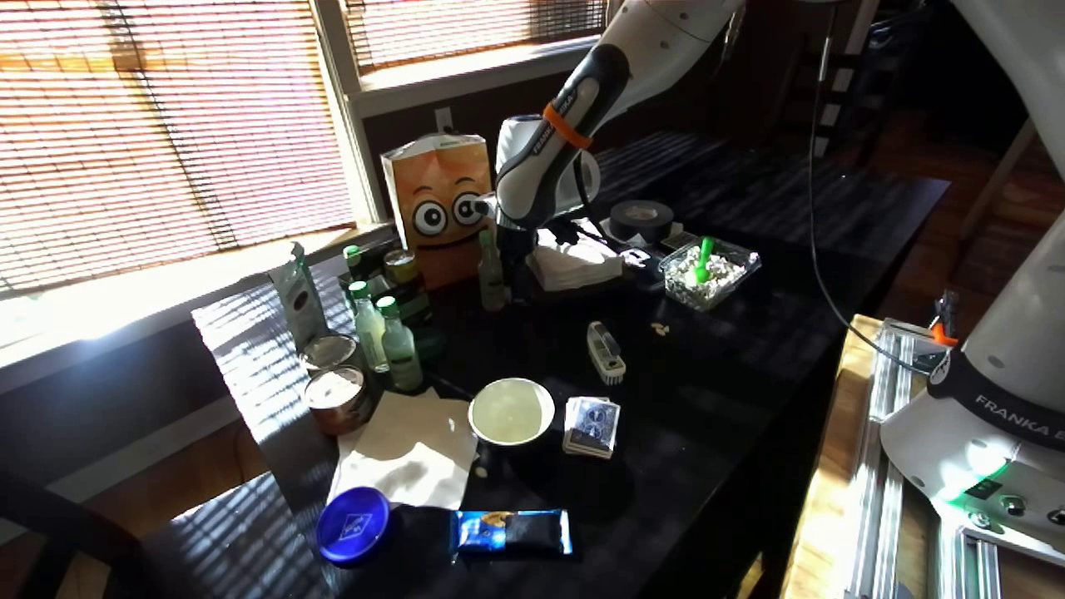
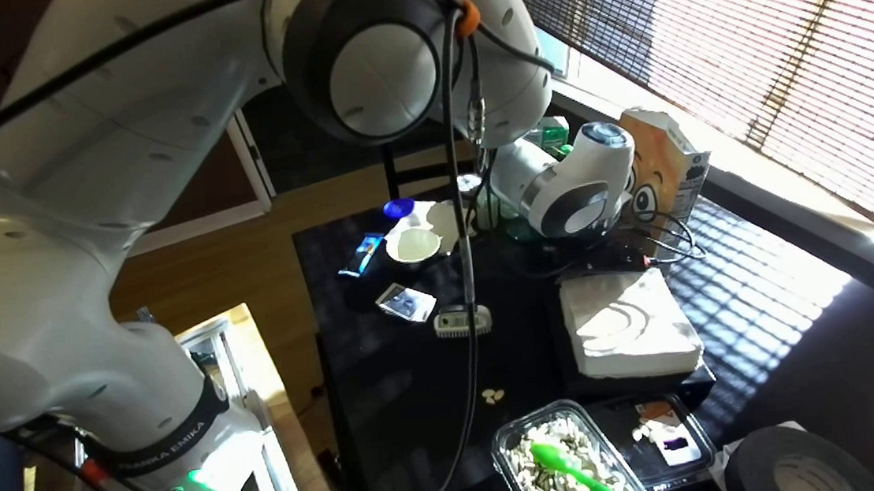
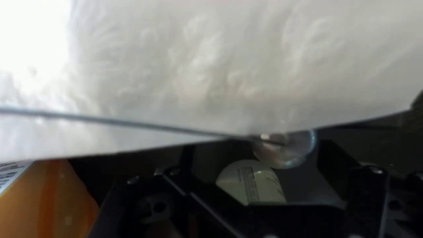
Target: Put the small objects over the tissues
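Placing looks not yet begun.
In an exterior view, a green-capped clear glass bottle (image 1: 492,283) shows upright just beside the black jaws. In an exterior view, the square white tissue stack (image 2: 626,332) lies near the white robot wrist (image 2: 584,205), with no small object visible on top. In the wrist view, the jaws look spread, a translucent rounded thing (image 3: 286,153) between them.

A: Light src?
B: Sun thru blinds (image 1: 166,125), in both exterior views. Glare on sill (image 1: 166,291); striped light on bench (image 2: 778,342), rest v. dark.
A: Arm base (image 1: 932,433)?
B: Green glow + hot spot.
A: Wrist cam?
B: Tissues (image 3: 214,66) soft, out of focus, overexp. top-left; claw (image 3: 257,148) in deep shadow, detail lost.
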`<state>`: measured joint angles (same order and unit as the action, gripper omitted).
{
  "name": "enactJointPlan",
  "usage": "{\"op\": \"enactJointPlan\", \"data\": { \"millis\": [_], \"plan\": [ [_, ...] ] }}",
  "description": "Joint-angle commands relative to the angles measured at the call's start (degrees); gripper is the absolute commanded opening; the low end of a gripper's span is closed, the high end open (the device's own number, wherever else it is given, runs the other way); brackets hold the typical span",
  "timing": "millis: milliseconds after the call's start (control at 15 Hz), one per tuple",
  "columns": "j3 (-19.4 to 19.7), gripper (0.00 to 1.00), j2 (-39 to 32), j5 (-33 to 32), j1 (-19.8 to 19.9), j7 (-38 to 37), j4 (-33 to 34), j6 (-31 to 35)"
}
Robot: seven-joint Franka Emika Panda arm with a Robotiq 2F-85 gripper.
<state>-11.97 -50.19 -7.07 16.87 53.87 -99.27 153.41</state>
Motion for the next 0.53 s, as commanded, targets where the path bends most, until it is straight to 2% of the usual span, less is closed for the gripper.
{"op": "enactJointPlan", "data": {
  "millis": [0,67,133,400,467],
  "plan": [
    [-0.2,0.84,-1.4,1.3,0.0,2.2,3.2,-3.2],
    [0.0,0.8,-1.1,1.2,-0.2,2.3,3.1,-3.9],
    [0.0,0.83,-0.9,1.3,-0.1,2.6,3.1,-4.5],
    [0.7,0.76,-0.6,1.0,-0.9,3.2,3.8,-8.2],
    [0.9,0.77,-0.6,0.9,-1.2,3.4,4.1,-9.4]
  ]
}}
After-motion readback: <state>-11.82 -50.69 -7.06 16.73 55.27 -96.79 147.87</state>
